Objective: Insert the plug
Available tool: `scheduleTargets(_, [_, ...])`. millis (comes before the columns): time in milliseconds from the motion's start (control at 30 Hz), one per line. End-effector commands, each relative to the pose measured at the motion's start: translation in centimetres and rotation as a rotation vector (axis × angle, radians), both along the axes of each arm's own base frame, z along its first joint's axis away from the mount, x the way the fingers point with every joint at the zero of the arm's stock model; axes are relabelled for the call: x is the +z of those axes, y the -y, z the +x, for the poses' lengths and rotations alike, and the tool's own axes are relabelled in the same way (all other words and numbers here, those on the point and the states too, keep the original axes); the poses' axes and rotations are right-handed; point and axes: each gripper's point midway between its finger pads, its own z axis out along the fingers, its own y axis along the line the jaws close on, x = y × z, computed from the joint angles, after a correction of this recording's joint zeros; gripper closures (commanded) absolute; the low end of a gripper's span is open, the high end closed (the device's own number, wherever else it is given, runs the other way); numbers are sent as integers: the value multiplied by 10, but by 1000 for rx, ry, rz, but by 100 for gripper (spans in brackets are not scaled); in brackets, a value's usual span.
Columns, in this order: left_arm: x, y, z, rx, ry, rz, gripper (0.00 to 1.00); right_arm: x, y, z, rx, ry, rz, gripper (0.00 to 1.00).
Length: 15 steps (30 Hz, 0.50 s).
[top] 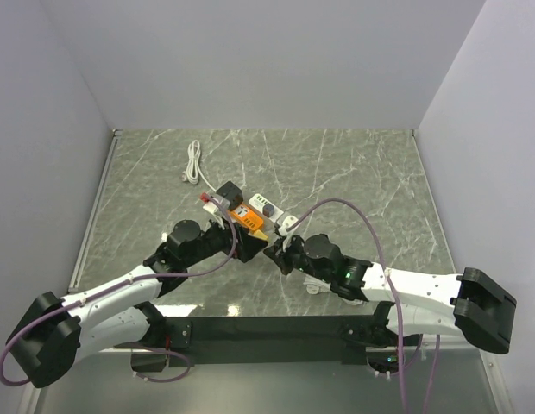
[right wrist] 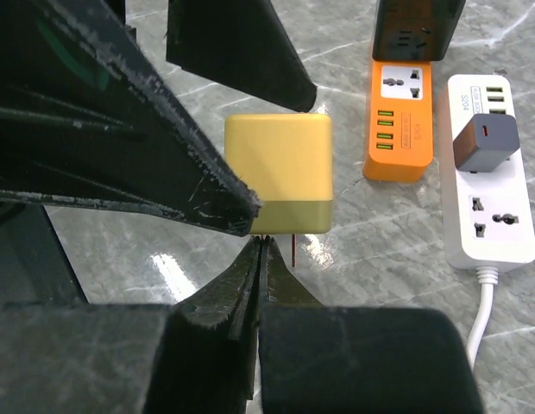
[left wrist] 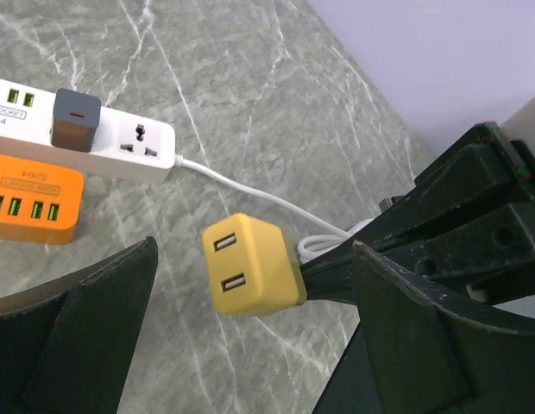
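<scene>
The plug [left wrist: 250,263] is a yellow cube with two USB ports on its face, held above the marble table. My right gripper [right wrist: 263,246] is shut on one of its metal prongs; the other prong shows bare beside the fingertips. In the top view the plug [top: 261,233] hangs between both arms, just in front of the power strips. My left gripper [left wrist: 250,345] is open wide, its two fingers either side of the plug without touching it. The white power strip [right wrist: 492,216] has a free socket below a grey adapter [right wrist: 485,142].
An orange power strip [right wrist: 404,121] lies beside the white one, and a black adapter sits at the orange strip's far end. The white strip's cord [left wrist: 250,190] runs under my right gripper. A coiled white cable [top: 194,164] rests at the back left.
</scene>
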Motion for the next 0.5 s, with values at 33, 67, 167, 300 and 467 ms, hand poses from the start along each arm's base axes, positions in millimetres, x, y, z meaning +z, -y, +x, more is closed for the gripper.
scheduleTargets(33, [31, 6, 0, -26, 57, -86, 3, 20, -5, 3, -6, 73, 50, 100])
scheduleTargets(67, [31, 7, -2, -41, 59, -90, 9, 21, -5, 2, -7, 76, 52, 100])
scheduleTargets(167, [31, 11, -6, -68, 51, -96, 16, 22, -3, 4, -27, 84, 49, 100])
scheduleTargets(300, [26, 13, -6, -78, 31, -83, 17, 27, 0, 5, -44, 98, 65, 100])
scheduleTargets(467, [28, 18, -10, -114, 27, -99, 20, 29, 3, 6, -58, 113, 69, 100])
